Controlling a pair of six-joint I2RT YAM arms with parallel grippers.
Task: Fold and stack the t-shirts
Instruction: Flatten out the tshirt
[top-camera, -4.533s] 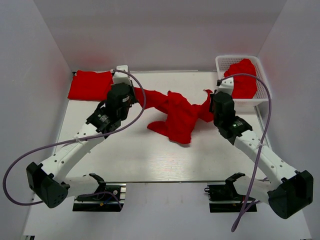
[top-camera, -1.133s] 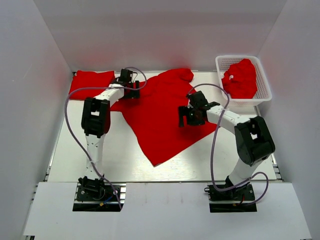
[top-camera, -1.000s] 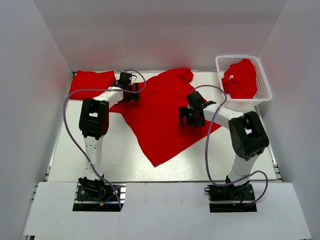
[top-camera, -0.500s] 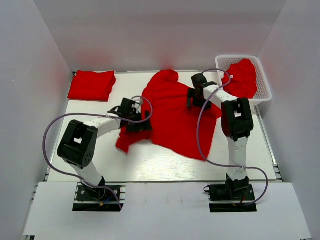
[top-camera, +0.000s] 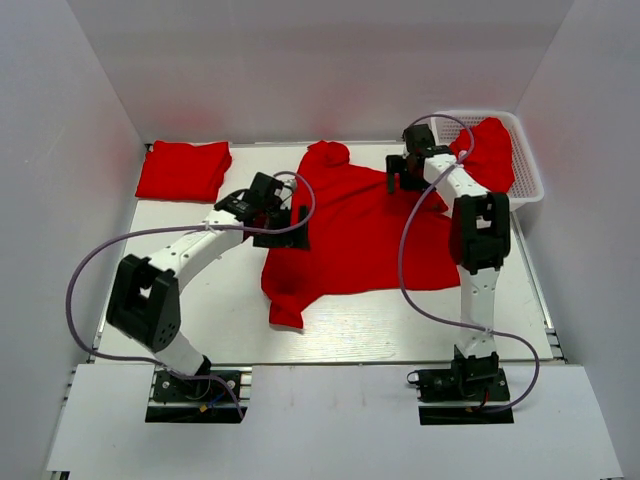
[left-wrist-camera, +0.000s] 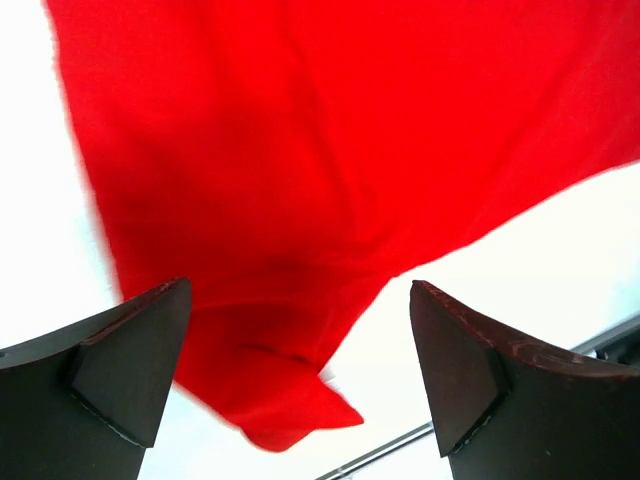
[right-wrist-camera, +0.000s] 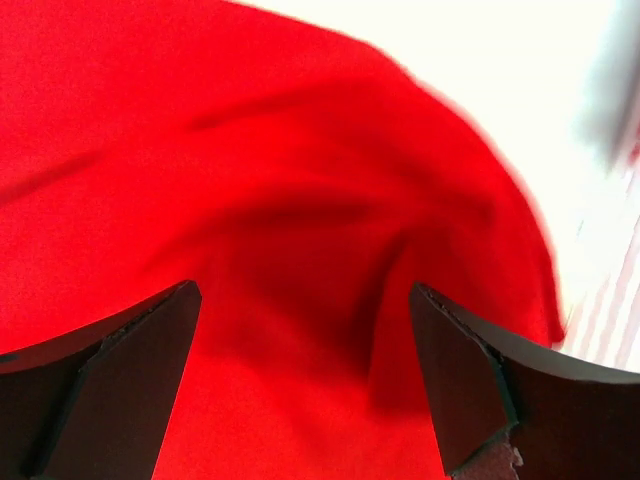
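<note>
Open room along the near table (top-camera: 380, 335); basket (top-camera: 526, 170) blocks far-right corner.

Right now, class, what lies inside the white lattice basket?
A crumpled red t-shirt fills most of the white lattice basket. Whether more shirts lie beneath it cannot be seen, because the cloth covers the bottom.

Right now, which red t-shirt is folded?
The t-shirt in the far left corner: a neat rectangle. The middle t-shirt lies spread out, and the third t-shirt is bunched in the basket.
</note>
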